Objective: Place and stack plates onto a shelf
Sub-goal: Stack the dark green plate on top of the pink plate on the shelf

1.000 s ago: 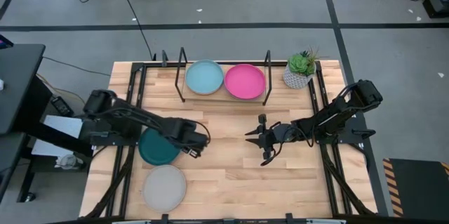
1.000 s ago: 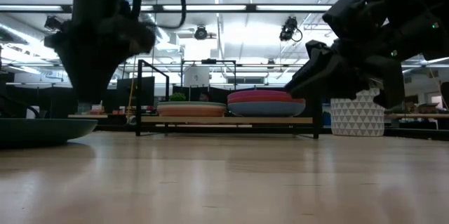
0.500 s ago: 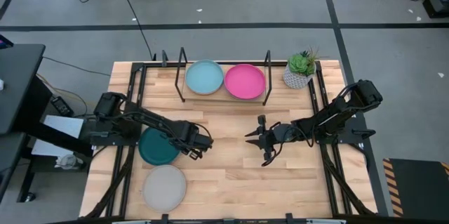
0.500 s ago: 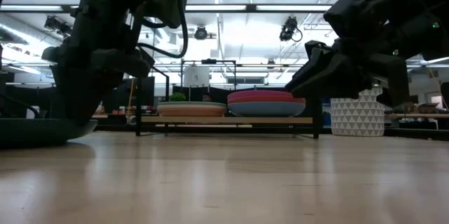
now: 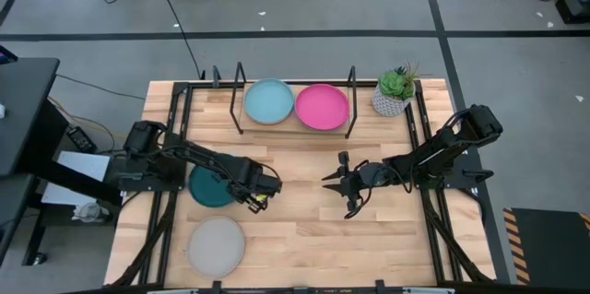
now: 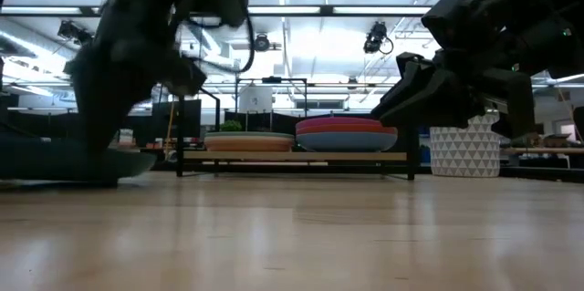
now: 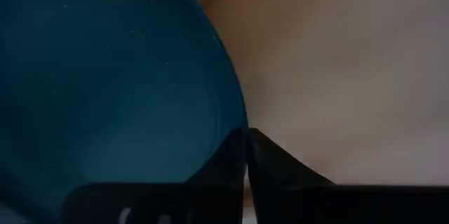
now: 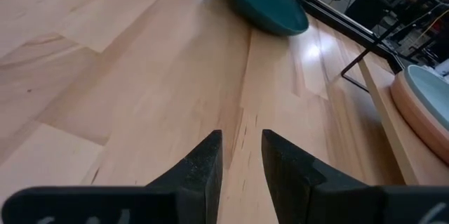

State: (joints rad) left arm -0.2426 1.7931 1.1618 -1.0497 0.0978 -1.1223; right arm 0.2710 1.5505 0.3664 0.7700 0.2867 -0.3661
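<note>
Pinching the teal plate (image 5: pixel 208 188) by its rim near the table's left edge, the left gripper (image 5: pixel 255 196) readies a lift toward the shelf (image 5: pixel 277 121), while the right gripper (image 5: pixel 337 183) waits mid-table, fingers slightly apart.

1. The worktop (image 5: pixel 304 229) is pale slatted wood, smooth, with a soft sheen beside the teal plate.
2. The teal plate (image 7: pixel 105 76) looks matt and smooth, faintly speckled.
3. The grey plate (image 5: pixel 217 244), near the teal plate, has a dull, even finish.
4. The shelf (image 6: pixel 292 156) is a light wood board with thin black metal uprights.
5. The right gripper (image 8: pixel 242 157) has matt black fingers, plastic by their look.
6. The plant pot (image 6: pixel 464 151) beside the shelf is white with a triangle pattern.
</note>
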